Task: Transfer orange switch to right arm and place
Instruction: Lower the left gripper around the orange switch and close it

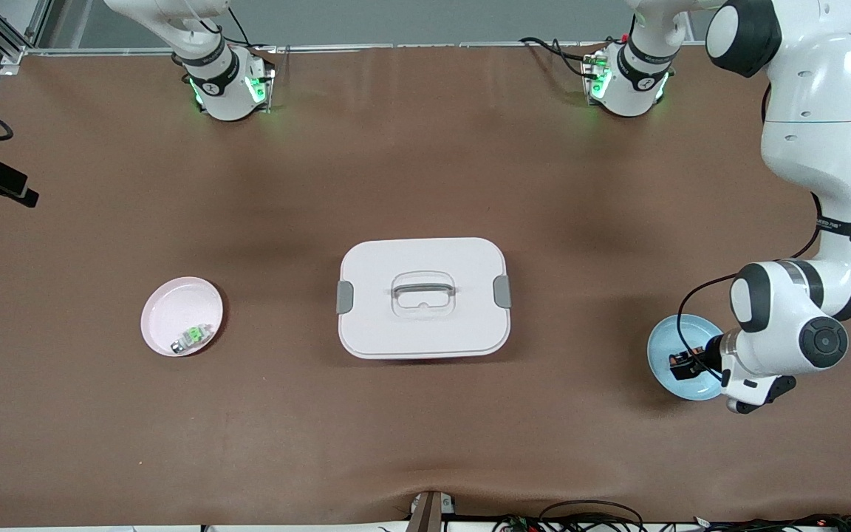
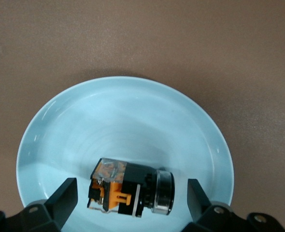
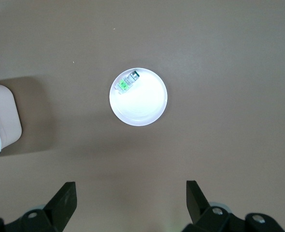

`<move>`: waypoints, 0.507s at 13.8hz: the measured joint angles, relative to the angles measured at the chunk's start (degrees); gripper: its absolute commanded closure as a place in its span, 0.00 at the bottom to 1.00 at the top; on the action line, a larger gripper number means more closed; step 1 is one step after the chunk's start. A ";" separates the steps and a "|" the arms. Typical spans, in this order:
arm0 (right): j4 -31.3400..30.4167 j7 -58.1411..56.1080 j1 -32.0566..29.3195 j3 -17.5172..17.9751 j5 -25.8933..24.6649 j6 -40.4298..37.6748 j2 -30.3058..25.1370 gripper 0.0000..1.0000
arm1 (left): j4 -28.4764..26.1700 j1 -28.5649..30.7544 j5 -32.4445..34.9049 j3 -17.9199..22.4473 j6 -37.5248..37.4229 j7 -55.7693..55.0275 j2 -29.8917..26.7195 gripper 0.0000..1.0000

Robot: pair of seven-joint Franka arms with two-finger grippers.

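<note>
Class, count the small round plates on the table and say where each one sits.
2. A pink plate holding a green switch lies toward the right arm's end; a blue plate holding the orange switch lies toward the left arm's end. None appears hidden.

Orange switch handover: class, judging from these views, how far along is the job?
Barely begun. Done: the left gripper is low over the blue plate, fingers open on either side of the orange switch. In hand: nothing yet; the switch lies on its side on the plate. Left: gripping, lifting, passing to the right gripper, which waits open high above the pink plate, then placing.
</note>
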 measured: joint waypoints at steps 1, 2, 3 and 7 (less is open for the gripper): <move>0.00 0.00 -0.02 -0.01 0.00 0.00 0.00 0.00 | 0.00 0.00 0.00 0.00 0.39 0.00 0.18 0.00; 0.00 0.00 -0.04 -0.02 0.00 0.00 0.00 0.00 | 0.00 0.00 0.00 0.00 0.66 0.00 0.35 0.00; 0.00 0.00 -0.06 -0.02 0.00 0.00 0.00 0.00 | 0.00 0.00 0.00 0.00 0.91 0.00 0.53 0.00; 0.00 0.00 -0.11 -0.03 0.00 0.01 0.00 0.00 | 0.00 -0.05 0.00 0.00 2.84 -0.01 0.86 0.00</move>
